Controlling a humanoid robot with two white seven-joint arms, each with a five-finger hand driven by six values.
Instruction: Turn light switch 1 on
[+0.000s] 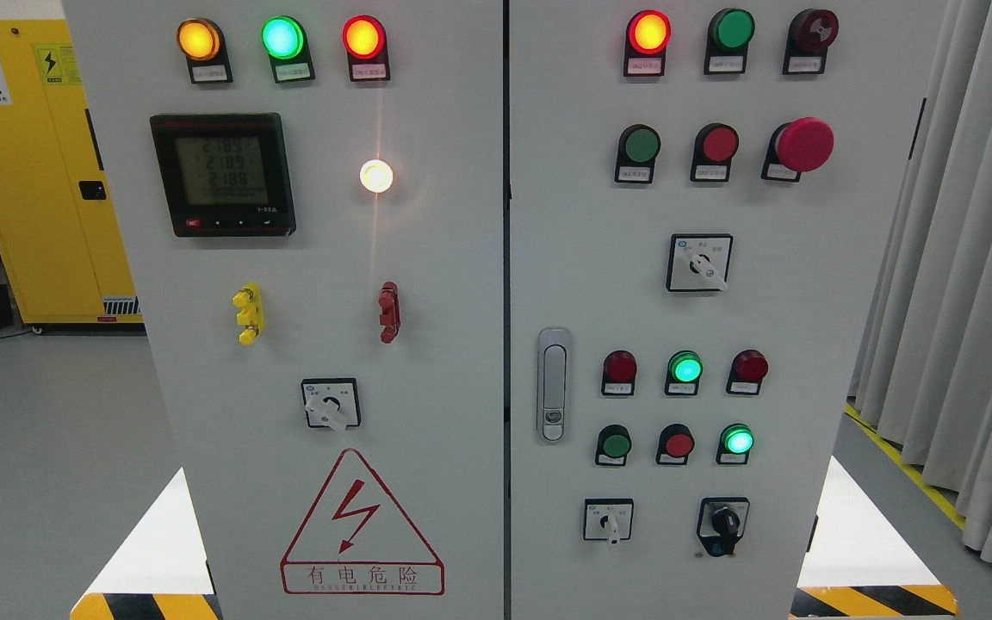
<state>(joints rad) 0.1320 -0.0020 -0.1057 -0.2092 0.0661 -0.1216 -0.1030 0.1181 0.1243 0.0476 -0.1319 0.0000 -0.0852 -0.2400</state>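
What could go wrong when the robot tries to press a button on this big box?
No hand shows yet. The buttons sit close together, so a finger aiming at the green button might hit the red button beside it. The big red mushroom button sticks out and could get bumped. The labels are too small to read.

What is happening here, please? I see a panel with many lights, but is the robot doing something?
Nothing is being handled at this moment. The head view faces a grey electrical cabinet with two doors, and no robot hand is in view. On the left door, the three top lamps are lit, the digital meter shows readings, and a small white lamp glows beside it. The rotary switch lower down is untouched. The labels are too small to tell which control is light switch 1.
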